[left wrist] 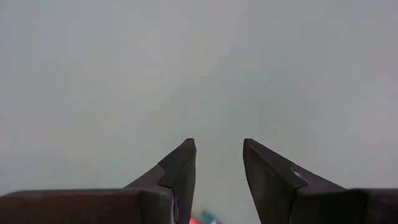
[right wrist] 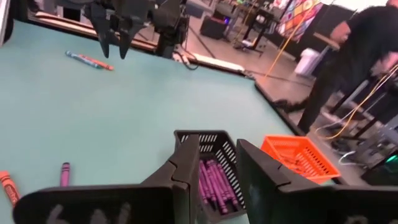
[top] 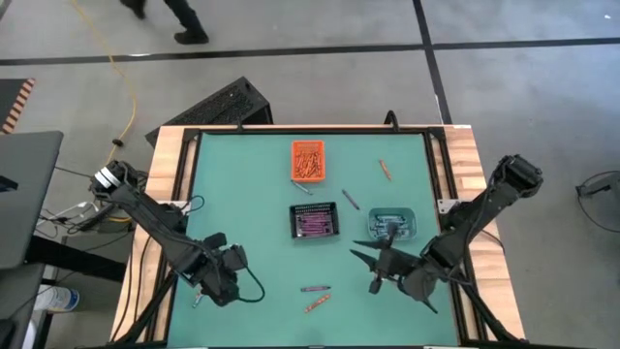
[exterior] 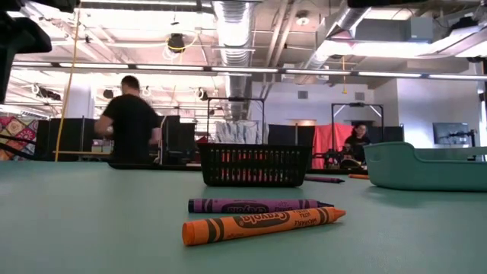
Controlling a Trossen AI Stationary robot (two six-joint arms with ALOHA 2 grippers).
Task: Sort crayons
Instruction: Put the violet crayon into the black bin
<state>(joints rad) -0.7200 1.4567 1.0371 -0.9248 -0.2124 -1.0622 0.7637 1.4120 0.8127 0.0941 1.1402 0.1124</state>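
Hovering above the green surface (top: 252, 194) near its left front corner, the left hand (top: 198, 294) has its fingers (left wrist: 180, 168) apart with nothing between them. The right hand (top: 375, 283), just in front of the teal bin (top: 391, 222), also stands parted and empty. A purple crayon (exterior: 259, 205) and an orange crayon (exterior: 262, 224) lie side by side between the hands; more crayons fill the black mesh bin (top: 315, 221) and the orange bin (top: 308, 161).
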